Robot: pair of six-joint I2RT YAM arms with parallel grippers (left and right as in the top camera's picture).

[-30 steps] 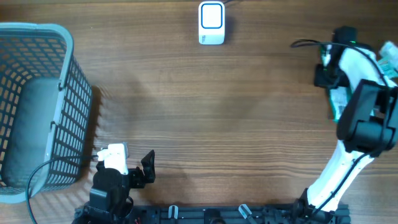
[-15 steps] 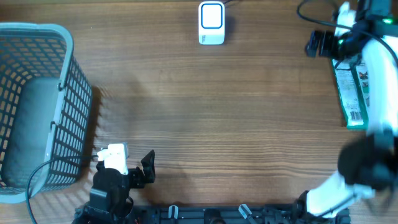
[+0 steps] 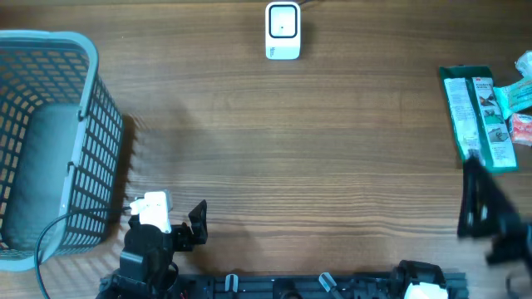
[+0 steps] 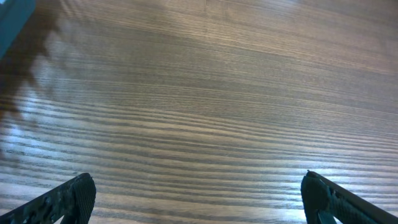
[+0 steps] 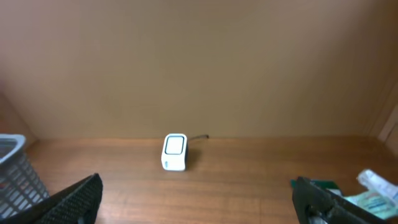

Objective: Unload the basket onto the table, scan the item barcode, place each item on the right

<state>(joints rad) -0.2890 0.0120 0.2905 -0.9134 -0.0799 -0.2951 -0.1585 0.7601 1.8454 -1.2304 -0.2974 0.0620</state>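
Item: a long green packet (image 3: 478,118) lies flat near the right edge of the table (image 3: 332,166), free of both arms.
Barcode: too small to make out on the packet.
Scanner: a small white box (image 3: 283,31) stands at the middle of the far edge, its cable leading off; it is well apart from the packet.
Right gripper (image 5: 196,202): fingers spread wide with nothing between them, so it is open and empty. From above it is a dark blur just near the packet's near end, raised and looking across the table toward the scanner.
Left gripper (image 4: 199,199): fingers wide apart over bare wood, holding nothing, at the near edge beside the basket.
Basket: a blue-grey mesh basket (image 3: 91,124) sits at the left edge.
Other goods: a few pale and red packets (image 3: 522,91) lie just beside the green one at the right edge.
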